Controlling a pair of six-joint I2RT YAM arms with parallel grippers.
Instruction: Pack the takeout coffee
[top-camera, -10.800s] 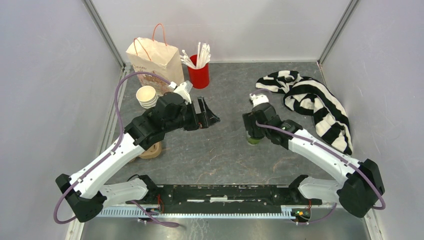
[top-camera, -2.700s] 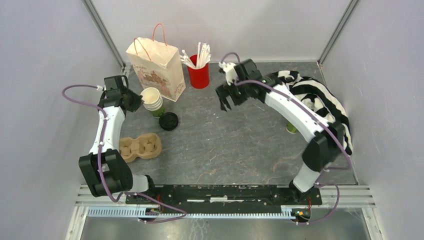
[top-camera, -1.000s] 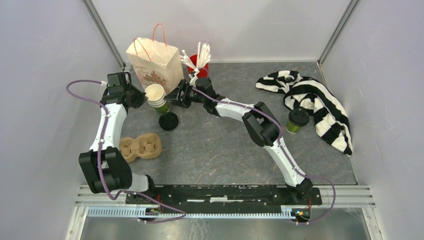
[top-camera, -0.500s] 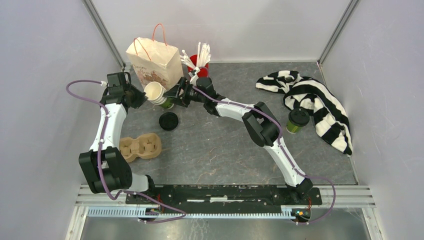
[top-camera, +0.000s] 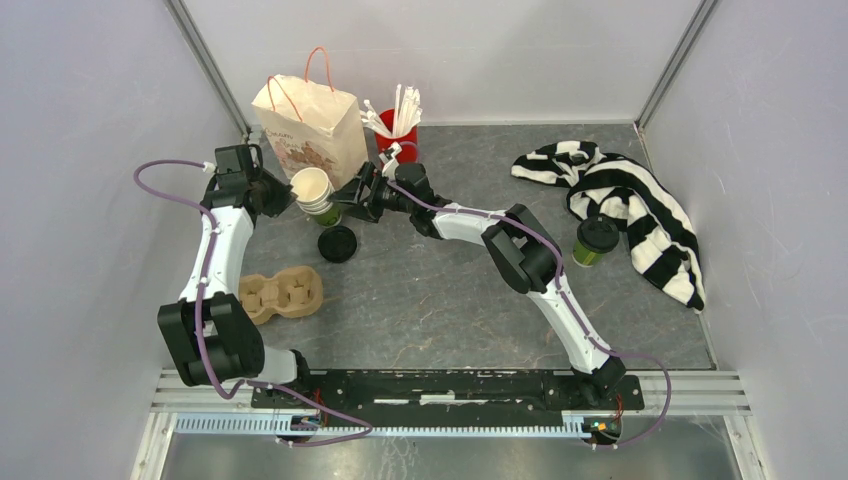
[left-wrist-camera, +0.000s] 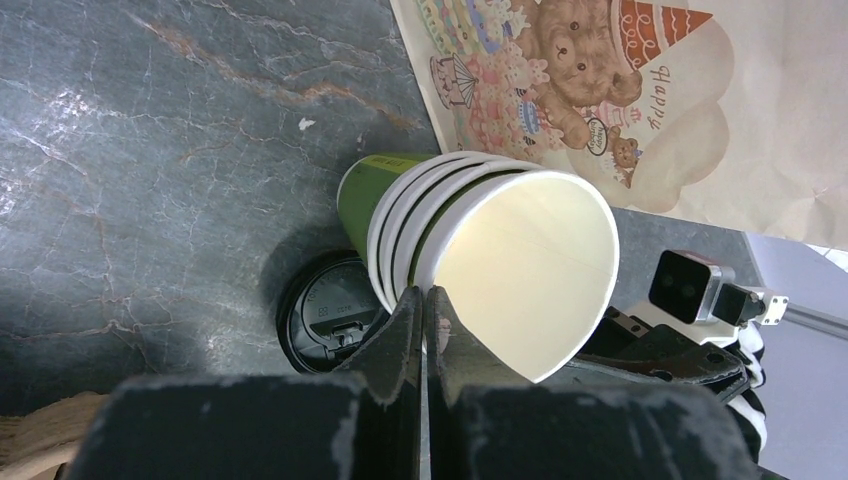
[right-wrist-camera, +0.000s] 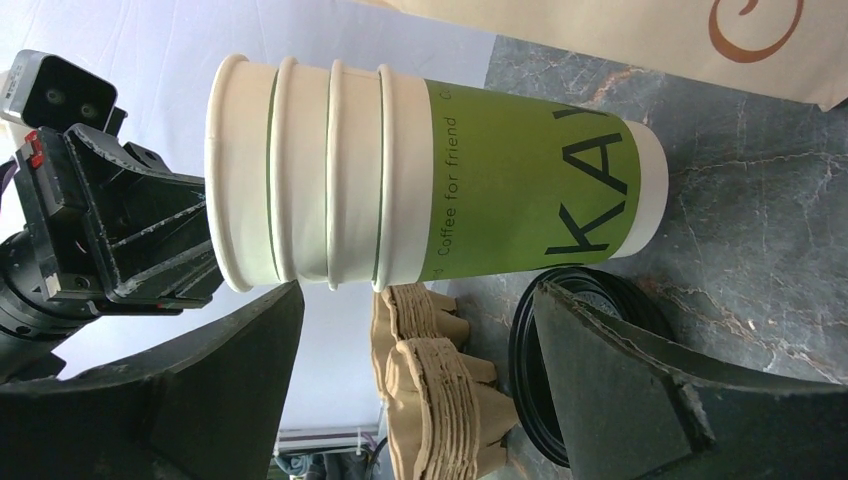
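One takeout coffee (top-camera: 597, 240), a green cup with a black lid, stands at the right against the striped cloth, far from both grippers. My left gripper (top-camera: 287, 194) (left-wrist-camera: 425, 298) is shut on the rim of the top cup of the lidless green cup stack (top-camera: 314, 192) (left-wrist-camera: 480, 250) (right-wrist-camera: 430, 210), in front of the bag. My right gripper (top-camera: 350, 199) (right-wrist-camera: 418, 292) is open, its fingers (right-wrist-camera: 620, 370) apart and pointing at the stack without touching it. A loose black lid (top-camera: 338, 243) (left-wrist-camera: 322, 315) (right-wrist-camera: 522, 362) lies on the table just beside the stack.
A paper bag (top-camera: 310, 122) (left-wrist-camera: 600, 100) stands behind the stack, with a red cup of white sticks (top-camera: 398, 150) to its right. A brown pulp cup carrier (top-camera: 282, 295) (right-wrist-camera: 440, 390) lies near the left arm. A black-and-white striped cloth (top-camera: 630, 205) covers the back right.
The right gripper's jaws have spread wider beside the cup stack. The stack, tipped over half a second ago, stands straighter again. The left gripper keeps its hold on the rim.
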